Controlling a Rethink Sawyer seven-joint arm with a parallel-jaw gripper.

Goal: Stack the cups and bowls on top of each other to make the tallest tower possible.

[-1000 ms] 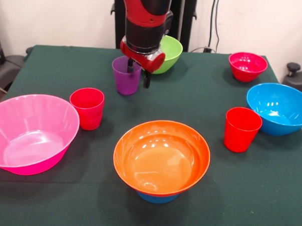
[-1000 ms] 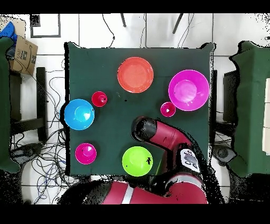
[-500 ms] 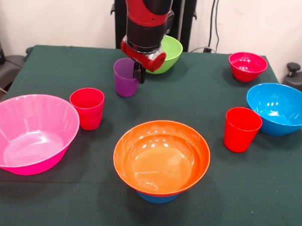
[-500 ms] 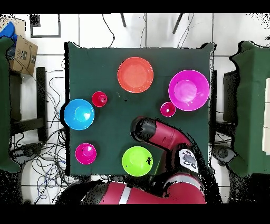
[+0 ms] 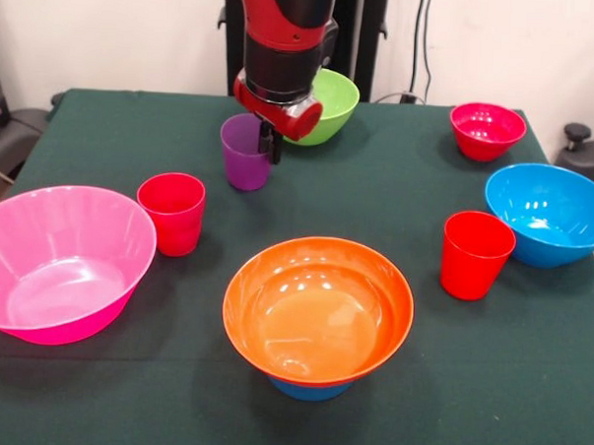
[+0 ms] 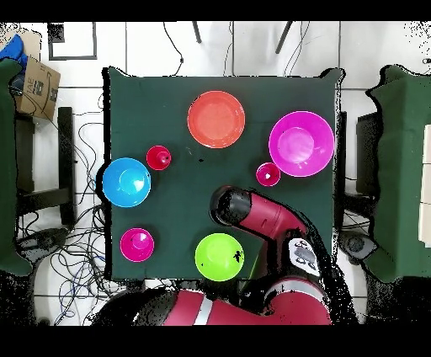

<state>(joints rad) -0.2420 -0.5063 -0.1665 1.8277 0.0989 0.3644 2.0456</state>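
My gripper [image 5: 272, 143] hangs at the table's far side, shut on the right rim of the purple cup [image 5: 245, 153], which stands upright. In the overhead view the arm's wrist [image 6: 229, 205] hides that cup and the fingers. The tower is an orange bowl [image 5: 318, 307] resting on a small blue bowl [image 5: 307, 389] at the near middle. One red cup [image 5: 171, 212] stands beside the large pink bowl [image 5: 59, 261]. The other red cup [image 5: 476, 254] stands by the large blue bowl [image 5: 552, 214].
A lime green bowl [image 5: 336, 104] sits right behind the gripper, and a red-magenta bowl [image 5: 487, 129] at the far right corner. Dark green cloth covers the table [image 5: 377, 201]. Overhead, the orange bowl [image 6: 216, 119] lies opposite the green bowl [image 6: 219, 257].
The fingers, spread across the purple cup's rim a second ago, have closed on its right rim. The cup still stands in about the same place.
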